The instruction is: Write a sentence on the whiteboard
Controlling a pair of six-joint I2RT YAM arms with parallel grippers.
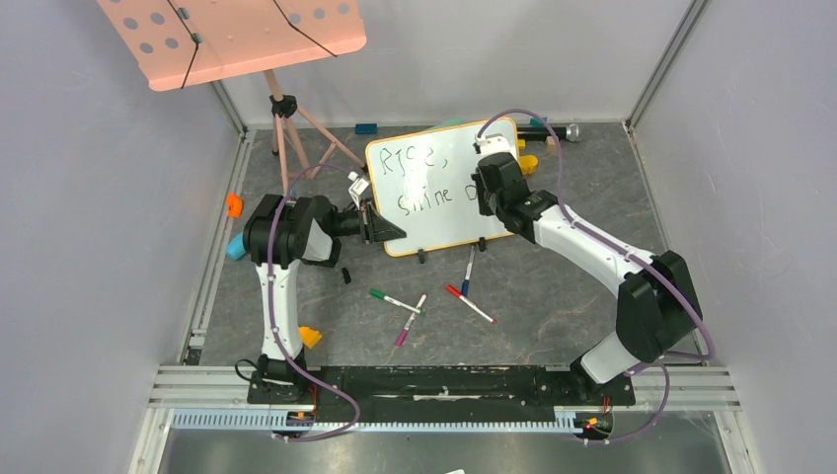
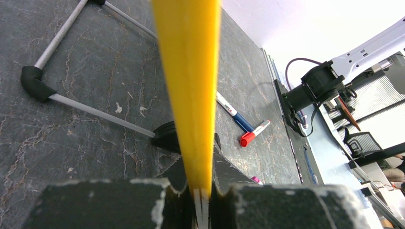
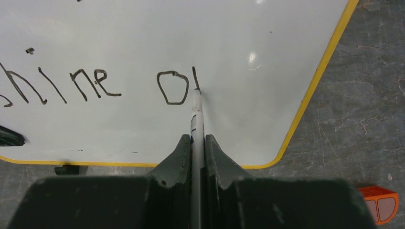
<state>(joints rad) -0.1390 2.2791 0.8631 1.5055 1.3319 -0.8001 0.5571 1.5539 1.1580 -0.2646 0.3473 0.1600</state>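
We log the glossy white, yellow-rimmed whiteboard (image 1: 439, 222) at counter (image 1: 563, 296) 12 o'clock. Left gripper (image 2: 203, 193) pinches its 9 o'clock rim; right gripper (image 3: 197, 143) pinches a thin grey marker (image 3: 196, 119), tip touching beside the dark handwritten sentence (image 3: 95, 85).

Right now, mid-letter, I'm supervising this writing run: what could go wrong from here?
1. The left hand pinches only the yellow rim of the whiteboard at one edge; marker pressure near the opposite edge may pivot it.
2. The right hand pinches a thin marker; it could slip and skew the sentence.

Pink music stand (image 1: 237, 39), loose markers (image 1: 393, 299)
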